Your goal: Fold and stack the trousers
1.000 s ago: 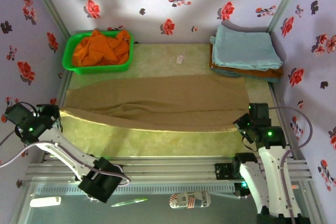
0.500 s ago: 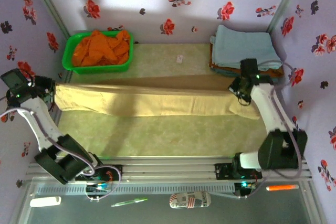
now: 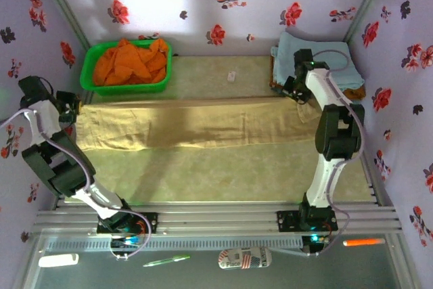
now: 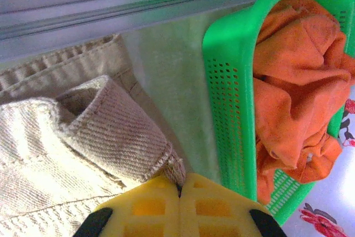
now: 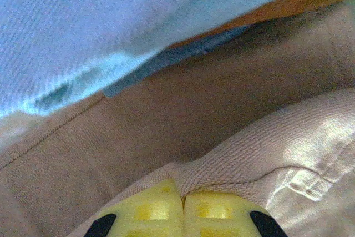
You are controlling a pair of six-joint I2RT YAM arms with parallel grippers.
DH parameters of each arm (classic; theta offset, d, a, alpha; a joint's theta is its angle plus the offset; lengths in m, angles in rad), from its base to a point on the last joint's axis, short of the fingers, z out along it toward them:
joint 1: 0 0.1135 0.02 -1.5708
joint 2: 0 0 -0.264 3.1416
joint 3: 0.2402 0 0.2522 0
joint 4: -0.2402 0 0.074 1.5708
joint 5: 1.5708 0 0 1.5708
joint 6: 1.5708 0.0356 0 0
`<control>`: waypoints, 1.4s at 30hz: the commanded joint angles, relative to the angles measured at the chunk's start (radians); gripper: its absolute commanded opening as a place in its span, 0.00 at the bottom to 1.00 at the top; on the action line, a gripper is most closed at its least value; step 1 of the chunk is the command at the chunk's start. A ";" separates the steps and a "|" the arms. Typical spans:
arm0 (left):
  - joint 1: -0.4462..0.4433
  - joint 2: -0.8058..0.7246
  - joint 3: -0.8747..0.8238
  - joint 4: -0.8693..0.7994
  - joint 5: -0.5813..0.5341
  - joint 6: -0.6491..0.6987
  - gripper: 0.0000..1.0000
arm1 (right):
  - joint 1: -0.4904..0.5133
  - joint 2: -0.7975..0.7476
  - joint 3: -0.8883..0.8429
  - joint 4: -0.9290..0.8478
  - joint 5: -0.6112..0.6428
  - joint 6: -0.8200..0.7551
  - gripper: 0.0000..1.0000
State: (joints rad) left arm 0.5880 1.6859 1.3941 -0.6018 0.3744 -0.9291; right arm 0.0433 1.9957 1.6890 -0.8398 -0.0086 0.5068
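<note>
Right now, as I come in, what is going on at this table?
Two robot arms are folding a pair of tan trousers. The left gripper pinches one end beside the green basket holding orange cloth. The right gripper pinches the other end, next to the pale blue stack. The trousers lie stretched across the table as a long narrow band.

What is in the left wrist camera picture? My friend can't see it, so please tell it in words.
The yellow left gripper is shut on a folded edge of the tan trousers, at the bottom middle of the picture. To the right stands a green basket holding an orange garment, with pale green table between it and the trousers.
</note>
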 commanded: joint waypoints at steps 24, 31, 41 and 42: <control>-0.108 0.131 0.239 -0.073 -0.297 0.177 0.72 | 0.012 0.065 0.219 -0.117 0.106 -0.085 0.49; -0.216 -0.183 -0.105 0.048 -0.254 0.112 0.74 | 0.176 -0.134 -0.003 -0.014 0.090 -0.031 0.50; -0.519 -0.005 -0.364 0.412 -0.247 -0.009 0.65 | 0.336 -0.017 -0.183 0.162 -0.020 0.055 0.06; -0.517 0.020 -0.388 0.445 -0.247 -0.016 0.64 | 0.336 -0.004 -0.203 0.165 -0.022 0.054 0.00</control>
State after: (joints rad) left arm 0.0677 1.6489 1.0554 -0.2867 0.1337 -0.8898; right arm 0.3824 1.9446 1.5311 -0.7021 -0.0059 0.5385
